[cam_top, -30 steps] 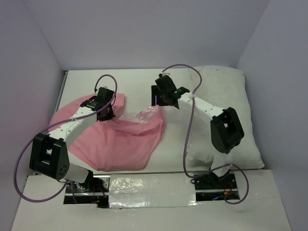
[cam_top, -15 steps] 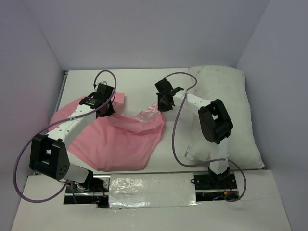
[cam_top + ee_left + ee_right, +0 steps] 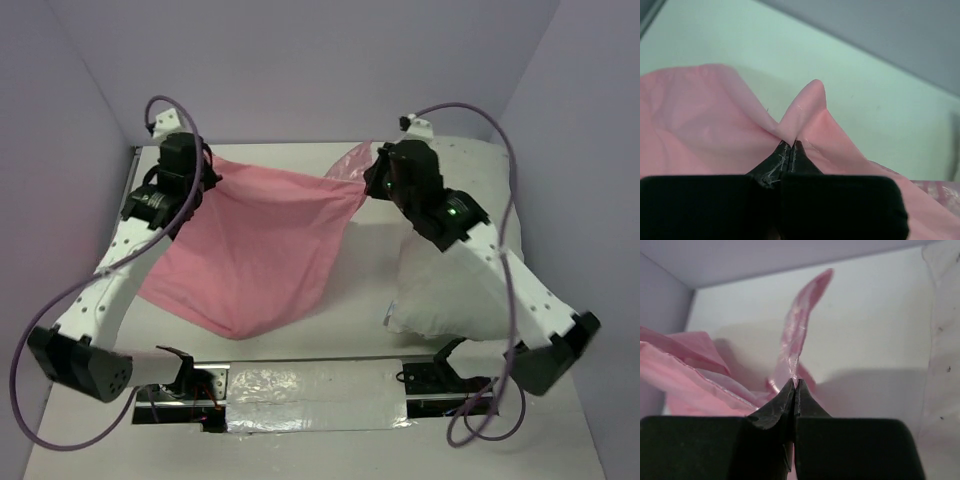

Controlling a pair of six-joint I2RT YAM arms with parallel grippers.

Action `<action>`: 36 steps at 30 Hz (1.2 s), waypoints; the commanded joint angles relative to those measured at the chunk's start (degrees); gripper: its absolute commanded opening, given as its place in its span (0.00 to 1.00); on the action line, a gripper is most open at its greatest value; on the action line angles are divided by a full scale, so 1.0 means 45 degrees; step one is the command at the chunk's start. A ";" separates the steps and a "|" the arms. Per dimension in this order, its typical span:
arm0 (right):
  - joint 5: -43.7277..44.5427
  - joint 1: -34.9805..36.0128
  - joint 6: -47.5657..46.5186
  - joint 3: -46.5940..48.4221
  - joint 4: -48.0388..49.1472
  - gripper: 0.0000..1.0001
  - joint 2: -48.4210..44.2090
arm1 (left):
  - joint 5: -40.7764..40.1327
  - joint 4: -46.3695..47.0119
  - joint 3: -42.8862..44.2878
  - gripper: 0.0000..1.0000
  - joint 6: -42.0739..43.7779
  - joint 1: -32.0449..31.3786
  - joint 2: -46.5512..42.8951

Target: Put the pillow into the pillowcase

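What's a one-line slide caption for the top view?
The pillowcase hangs stretched between the left gripper and the right gripper, each shut on a corner; the pillow lies on the robot's right.

pillowcase [image 3: 255, 250]: pink, lifted, stretched taut, lower part draping | pillow [image 3: 465, 270]: white, plump, lying right

Arms raised, spread; left jaws, right jaws pinched.
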 commanded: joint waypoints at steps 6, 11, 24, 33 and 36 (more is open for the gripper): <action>0.3904 0.2495 -0.0924 0.1601 0.0789 0.00 -0.3212 | -0.0892 0.4044 -0.0014 0.00 0.0095 -0.0057 -0.4720; 0.4843 0.4800 -0.3070 0.2655 0.2622 0.00 -0.4151 | 0.0550 0.6467 -0.0210 0.00 0.0798 -0.0057 -0.6562; 0.9330 0.8221 -1.2240 0.4865 0.9494 0.00 -0.2048 | 0.1023 0.7994 0.1487 0.00 0.2283 -0.0057 -0.6333; 0.3228 -0.0036 -0.2318 0.8128 -0.0007 0.00 0.2717 | 0.0067 0.4853 0.4612 0.00 0.1388 -0.0038 0.1923; -0.2249 -0.2596 -0.0500 0.7872 -0.0440 0.10 0.6349 | 0.1863 0.4358 0.4928 0.12 0.0995 0.0099 0.5503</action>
